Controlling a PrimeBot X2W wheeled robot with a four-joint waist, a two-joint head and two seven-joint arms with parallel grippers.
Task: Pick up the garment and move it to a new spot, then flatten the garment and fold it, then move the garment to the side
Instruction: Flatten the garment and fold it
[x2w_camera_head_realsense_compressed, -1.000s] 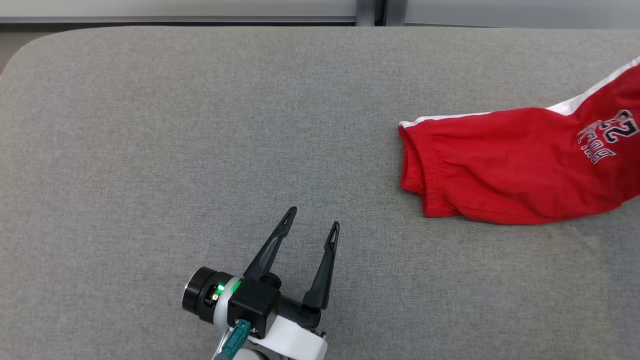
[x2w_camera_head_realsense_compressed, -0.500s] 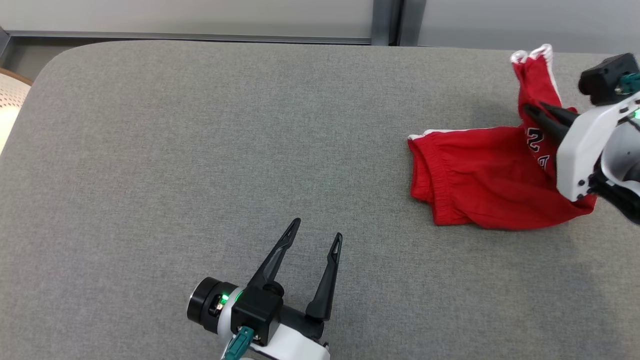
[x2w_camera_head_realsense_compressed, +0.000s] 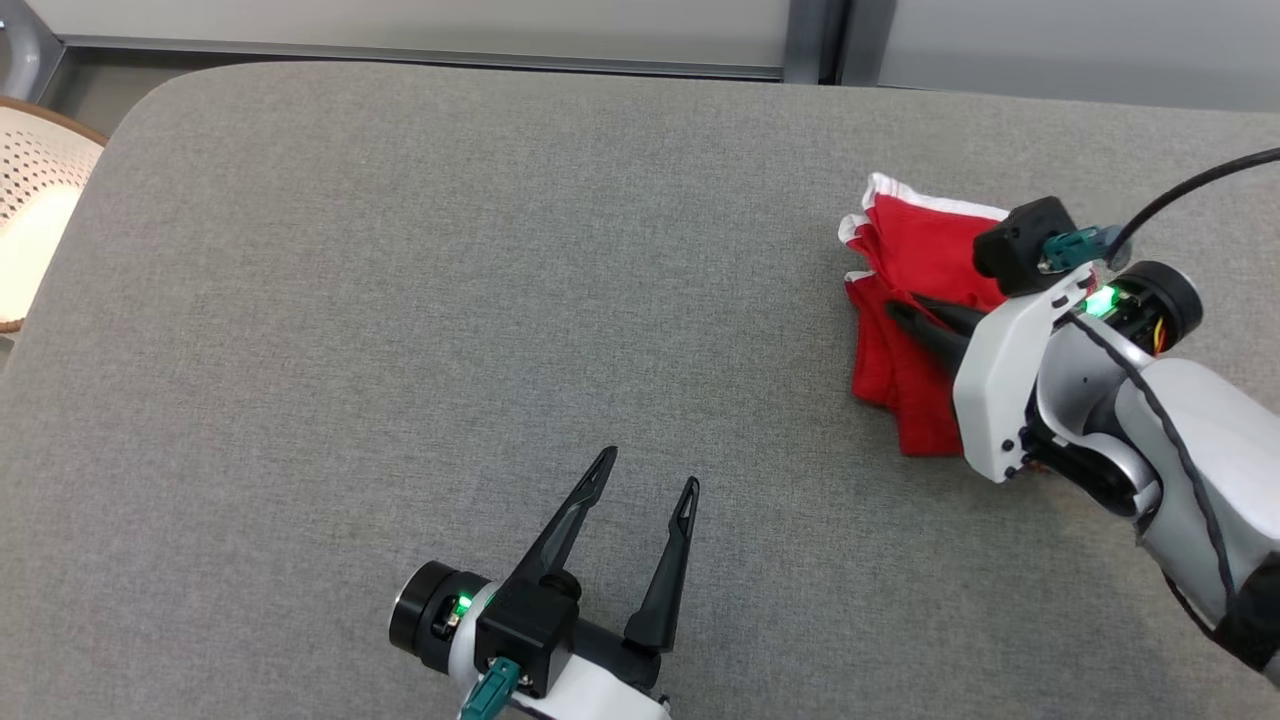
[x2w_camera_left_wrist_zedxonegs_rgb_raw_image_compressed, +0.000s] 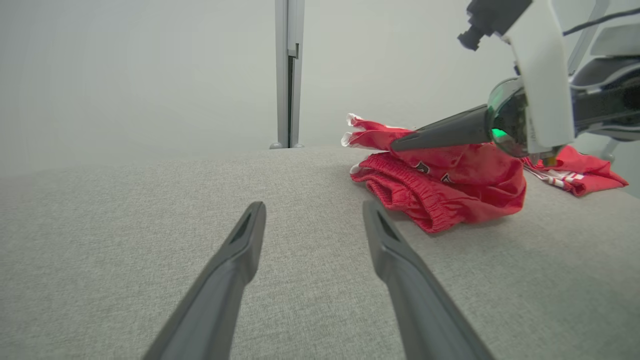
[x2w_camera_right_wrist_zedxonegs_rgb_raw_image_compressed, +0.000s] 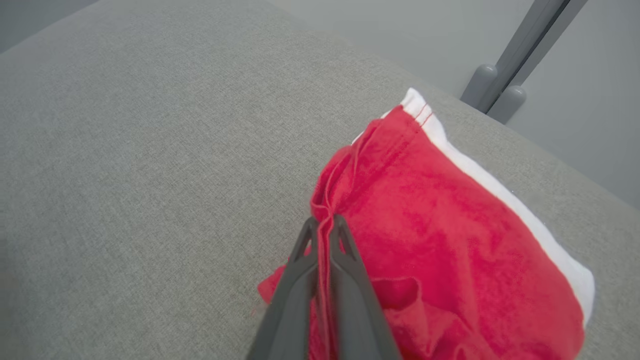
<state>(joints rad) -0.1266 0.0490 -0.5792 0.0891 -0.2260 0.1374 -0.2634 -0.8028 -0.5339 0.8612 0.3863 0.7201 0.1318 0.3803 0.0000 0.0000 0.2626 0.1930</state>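
Ok, our right gripper (x2w_camera_right_wrist_zedxonegs_rgb_raw_image_compressed: 325, 223) clamped on red garment (x2w_camera_right_wrist_zedxonegs_rgb_raw_image_compressed: 425, 210) fold; our left gripper (x2w_camera_head_realsense_compressed: 648, 470) spread wide, well apart; print (x2w_camera_left_wrist_zedxonegs_rgb_raw_image_compressed: 424, 167) unreadable.

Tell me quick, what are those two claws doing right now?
Left gripper: open, holding nothing.
Right gripper: shut on the red garment.

Our left gripper (x2w_camera_head_realsense_compressed: 650, 468) lies at 6 o'clock, fingers spread toward 12; our right gripper (x2w_camera_head_realsense_compressed: 900, 312), at 3 o'clock, pinches the garment (x2w_camera_head_realsense_compressed: 925, 245), pointing toward 10.
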